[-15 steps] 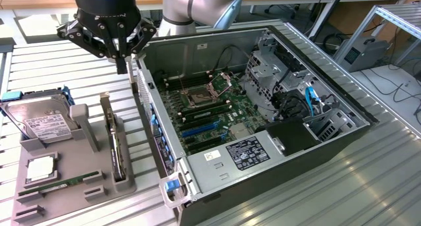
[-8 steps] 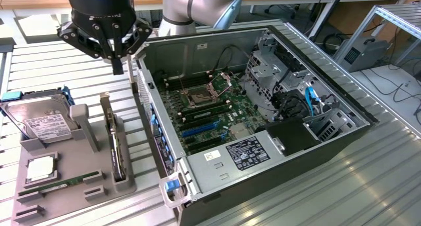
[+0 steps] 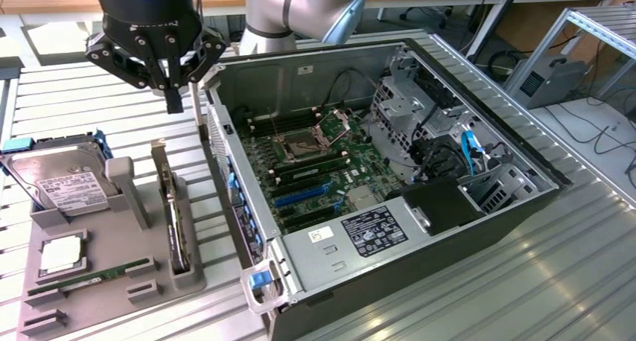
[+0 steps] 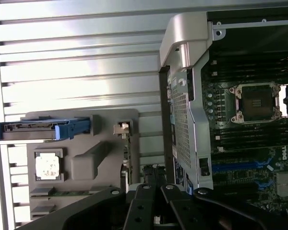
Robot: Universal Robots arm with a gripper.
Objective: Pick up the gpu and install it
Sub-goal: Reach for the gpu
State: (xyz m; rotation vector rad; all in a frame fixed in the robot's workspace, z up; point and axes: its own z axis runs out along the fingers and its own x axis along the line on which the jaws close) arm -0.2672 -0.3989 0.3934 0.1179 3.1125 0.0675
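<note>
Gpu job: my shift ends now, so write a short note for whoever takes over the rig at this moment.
Gripper: shut, holding nothing, hovering above the table, roughly between the grey holder and the open computer case.
Gpu: standing on edge in the grey holder, on the exterior view's left of the case, untouched.
Done: nothing visible; the gpu is not picked up.
Left: the pick-up and the install; the motherboard's blue slots are bare.
</note>
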